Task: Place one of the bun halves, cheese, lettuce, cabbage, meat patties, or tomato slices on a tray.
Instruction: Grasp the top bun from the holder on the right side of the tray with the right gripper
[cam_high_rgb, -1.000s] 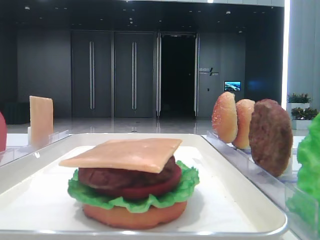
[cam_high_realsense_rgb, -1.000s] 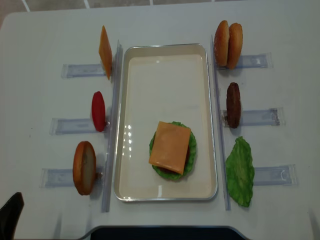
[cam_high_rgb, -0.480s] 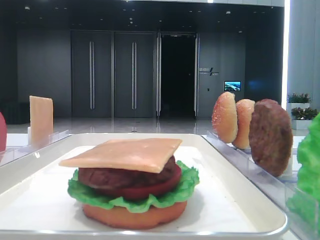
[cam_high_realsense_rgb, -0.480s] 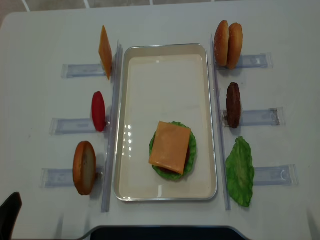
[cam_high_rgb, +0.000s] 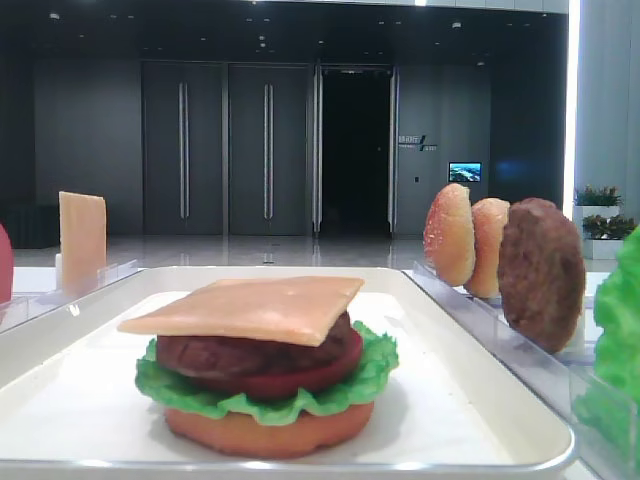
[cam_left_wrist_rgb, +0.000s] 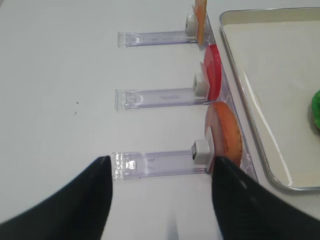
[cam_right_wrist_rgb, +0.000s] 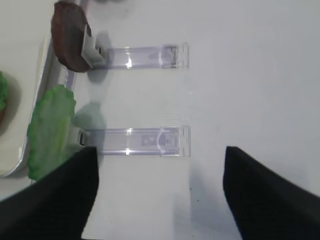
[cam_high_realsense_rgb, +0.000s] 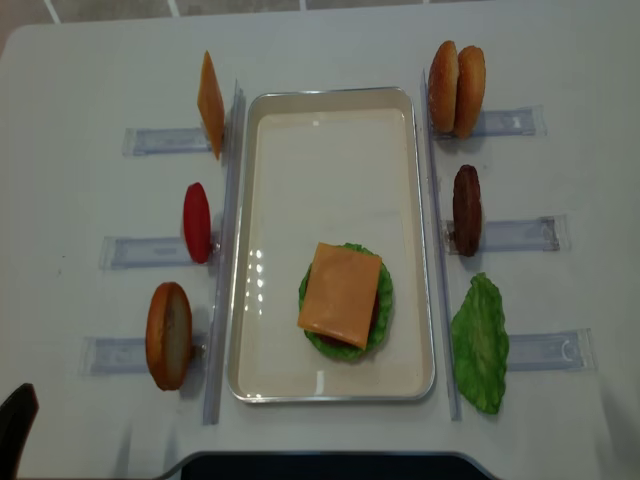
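Left wrist view shows the left gripper (cam_left_wrist_rgb: 162, 200) over a rack (cam_left_wrist_rgb: 155, 163), jaws apart and holding nothing, aimed at the bun (cam_left_wrist_rgb: 226, 134) standing on edge at the rack's end, just beside the tray (cam_left_wrist_rgb: 255, 165). The right gripper (cam_right_wrist_rgb: 160, 192) hangs wide open and empty above bare table near the lettuce (cam_right_wrist_rgb: 50, 127) and a patty (cam_right_wrist_rgb: 70, 37).

On the tray the stack (cam_high_realsense_rgb: 345, 297) has a bun bottom, lettuce, tomato, patty and cheese (cam_high_realsense_rgb: 341, 294) on top (it looks to lack only a lid). My guess is the approach to the next piece is in hand. The next move calls for straddling the bun, closing, then lifting it across the rim.

The table (cam_high_realsense_rgb: 90, 90) is plain white and matte. Behind it is a dim hall with dark double doors (cam_high_rgb: 225, 150).
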